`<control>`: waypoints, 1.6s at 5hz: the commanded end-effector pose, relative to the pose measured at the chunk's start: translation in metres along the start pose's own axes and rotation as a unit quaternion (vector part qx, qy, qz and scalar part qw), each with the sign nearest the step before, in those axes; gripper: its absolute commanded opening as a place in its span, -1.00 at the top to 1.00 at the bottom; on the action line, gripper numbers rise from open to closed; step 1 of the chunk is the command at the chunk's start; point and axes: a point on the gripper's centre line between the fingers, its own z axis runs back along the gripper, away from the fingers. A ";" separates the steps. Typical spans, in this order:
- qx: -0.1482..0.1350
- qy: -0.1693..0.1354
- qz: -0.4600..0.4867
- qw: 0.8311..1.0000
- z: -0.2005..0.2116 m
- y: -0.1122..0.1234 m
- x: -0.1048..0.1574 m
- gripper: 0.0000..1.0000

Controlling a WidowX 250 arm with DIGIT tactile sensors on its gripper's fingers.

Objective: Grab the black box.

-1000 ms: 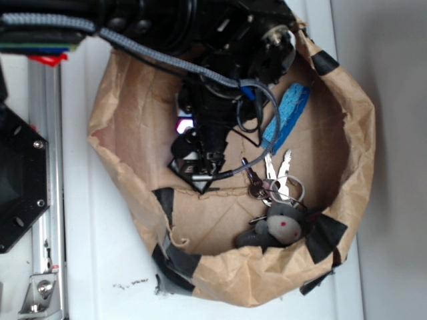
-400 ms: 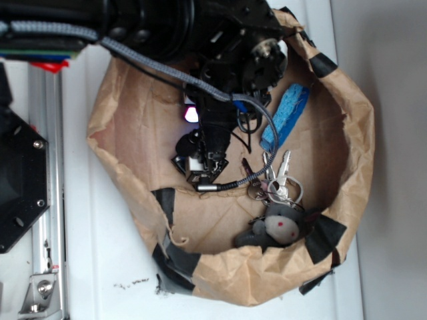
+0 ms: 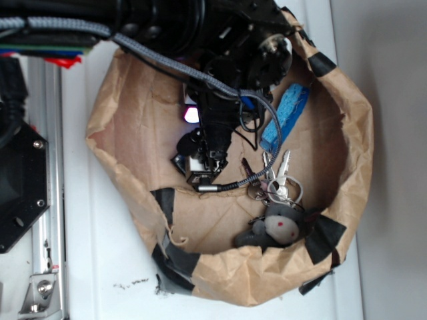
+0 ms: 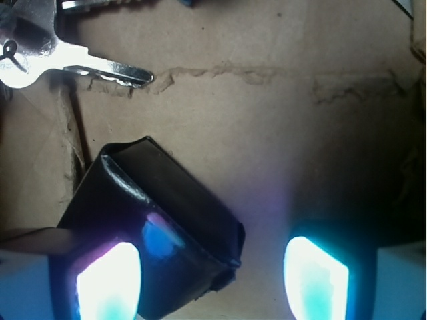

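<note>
White tabletop (image 3: 100,267), with a brown paper bag (image 3: 347,133) rolled down into a shallow bin; matte black tape patches (image 3: 325,238) sit on its rim and wall. Black hexagonal plate (image 3: 17,187) with screws is cut off by the left edge of the exterior view.

Arm and braided cable (image 3: 160,63) cover much of the bag's upper interior. Gripper (image 3: 203,163) is low inside the bag, directly over the black box (image 3: 190,163); from the exterior view only slivers of the box show under it.

Wrist view: black box (image 4: 150,230) lies tilted on the cardboard floor, glossy, its lower part cut off by the frame. Glowing left fingertip (image 4: 107,280) overlaps the box's lower left; whether it touches cannot be told. The other fingertip sits well apart over bare cardboard. Fingers are spread wide, nothing held between them.

Keys (image 3: 277,177) lie near the box, partly cut off in the wrist view (image 4: 60,57). Blue sponge (image 3: 287,113) is crossed only at its edge by cable. Grey plush toy (image 3: 277,227) lies against the lower wall.

No legible writing or labels anywhere.
</note>
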 end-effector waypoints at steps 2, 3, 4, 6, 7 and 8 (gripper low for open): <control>-0.010 0.092 -0.029 0.995 -0.001 0.003 0.000 -1.00; -0.048 0.095 -0.045 0.993 0.021 -0.005 -0.008 -1.00; -0.048 0.087 -0.051 0.994 0.020 -0.009 -0.006 -1.00; 0.005 -0.065 -0.059 0.996 0.018 -0.014 0.004 -1.00; 0.030 -0.169 -0.051 0.984 0.023 -0.015 0.013 -1.00; 0.023 -0.164 -0.040 0.985 0.030 -0.016 0.018 -1.00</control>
